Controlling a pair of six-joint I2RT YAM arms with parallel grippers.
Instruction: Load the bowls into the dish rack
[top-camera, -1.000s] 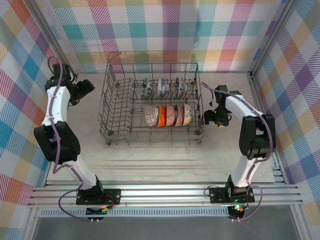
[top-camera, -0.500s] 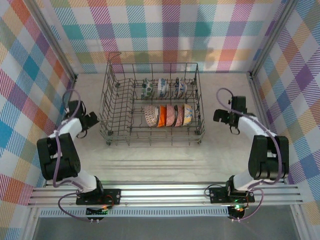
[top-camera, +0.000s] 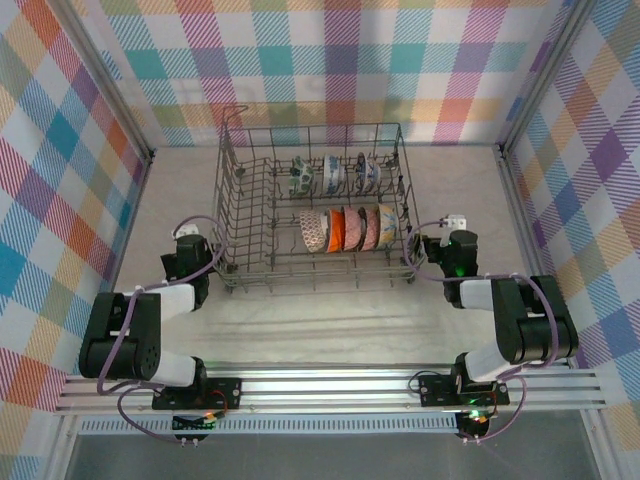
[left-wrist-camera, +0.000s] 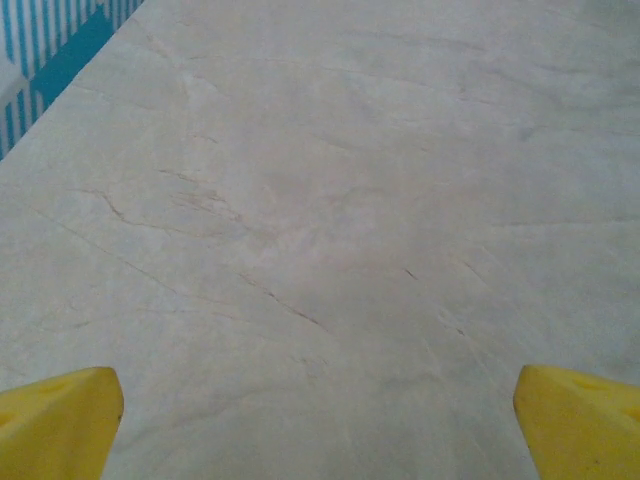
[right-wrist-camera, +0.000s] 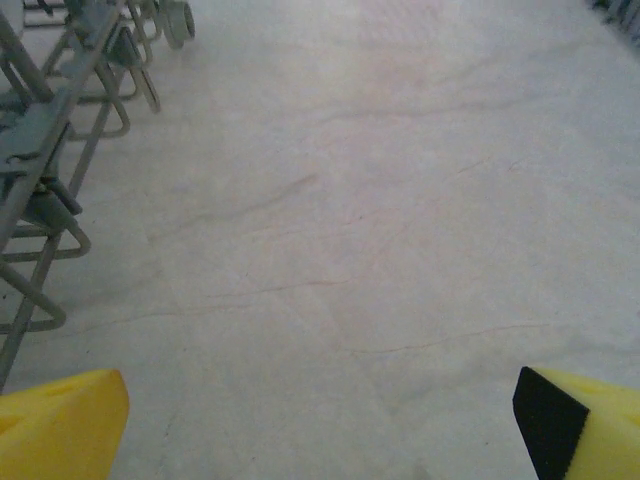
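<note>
- I see the left gripper low over the bare table, just left of the dish rack. The right gripper is just right of the rack.
- The bowls stand on edge inside the rack.
- Both arms have folded back to the rack's near corners.
- Both grippers are spread wide and hold nothing.

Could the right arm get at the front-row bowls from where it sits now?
Probably not directly: the right hand lies low on the table beside the rack, whose wire side stands between it and the bowls. Lifted over the open top, likely yes.
</note>
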